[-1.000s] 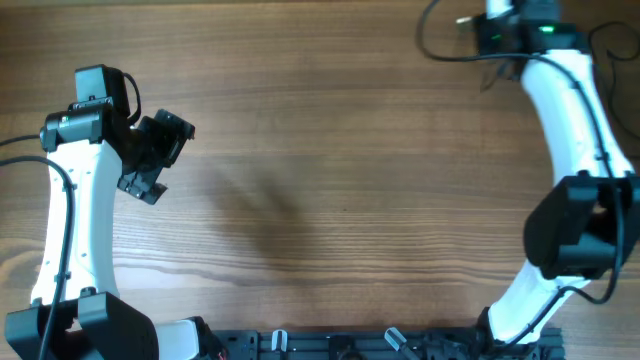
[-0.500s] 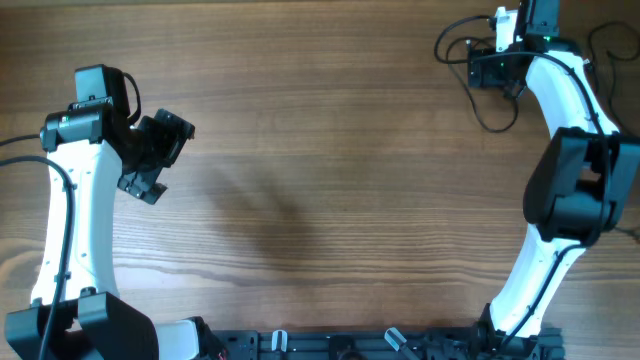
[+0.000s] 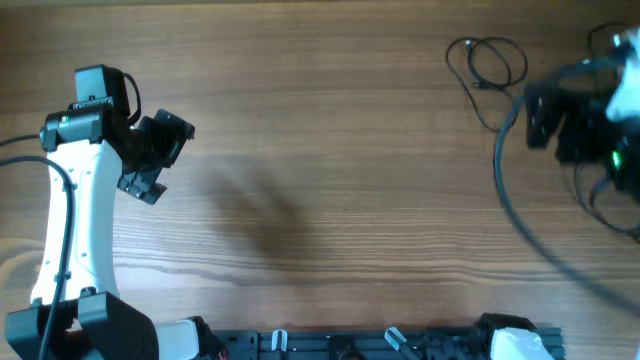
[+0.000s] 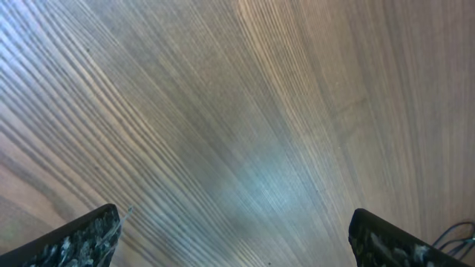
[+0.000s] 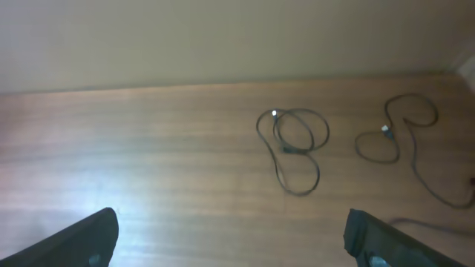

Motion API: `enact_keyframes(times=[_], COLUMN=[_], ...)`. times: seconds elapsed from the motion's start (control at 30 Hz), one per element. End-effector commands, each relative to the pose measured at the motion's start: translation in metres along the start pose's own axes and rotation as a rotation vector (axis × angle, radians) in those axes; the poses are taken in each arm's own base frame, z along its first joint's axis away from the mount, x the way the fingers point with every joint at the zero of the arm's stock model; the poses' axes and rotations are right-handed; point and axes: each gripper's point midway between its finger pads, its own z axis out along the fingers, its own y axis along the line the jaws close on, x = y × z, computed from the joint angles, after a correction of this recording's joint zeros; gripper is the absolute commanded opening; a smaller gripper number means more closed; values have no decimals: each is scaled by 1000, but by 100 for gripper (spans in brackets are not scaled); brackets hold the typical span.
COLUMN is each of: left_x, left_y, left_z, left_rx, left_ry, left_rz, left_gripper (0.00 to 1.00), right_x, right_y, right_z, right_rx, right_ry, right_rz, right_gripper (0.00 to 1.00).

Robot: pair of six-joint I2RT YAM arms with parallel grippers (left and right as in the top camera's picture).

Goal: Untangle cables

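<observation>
A thin black cable (image 3: pixel 487 65) lies in loose loops on the wooden table (image 3: pixel 330 200) at the far right. In the right wrist view it is a coiled loop (image 5: pixel 293 141), with a second thin cable (image 5: pixel 401 137) lying apart to its right. My right gripper (image 3: pixel 545 115) is motion-blurred just short of the loops. It is open and empty (image 5: pixel 234 248), over bare wood. My left gripper (image 3: pixel 168 158) hangs open at the far left, holding nothing (image 4: pixel 234 248). A bit of black cord (image 4: pixel 454 236) shows at the bottom right corner of the left wrist view.
The right arm's thicker black cable (image 3: pixel 520 215) sweeps blurred across the right side. The arm bases and a black rail (image 3: pixel 380 345) run along the near edge. The wall (image 5: pixel 223 37) rises behind the table's far edge.
My right gripper has opened and let go of the cable, which now lies on the table. The right arm has swung back from the far edge toward the near right. The left arm is still.
</observation>
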Motion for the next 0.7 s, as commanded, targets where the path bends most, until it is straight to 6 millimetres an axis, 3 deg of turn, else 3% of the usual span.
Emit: enact_keyframes(times=[0.0,0.23,0.37,0.57,0.67], left_x=[-2,-2,-2,-2,-2], left_y=[0,0,0,0,0], left_z=[-4,-4,-4,-4,-4], left_rx=[5,5,5,5,5], left_ry=[-13,-13,-13,-13,-13], left_rz=[13,13,13,13,13], left_gripper=[100,100,100,100,100], right_x=[29,103,142,131,151], right_y=[15,27,33,30,25], right_z=[-52,-111,-139,-125,-100], right_rx=[-23,-21,-37,-78,-74], right_ry=[-90,-248,-295,-323,-222], right_rz=[-24,-58,52,282,416], right_gripper=[100,100,100,100,100])
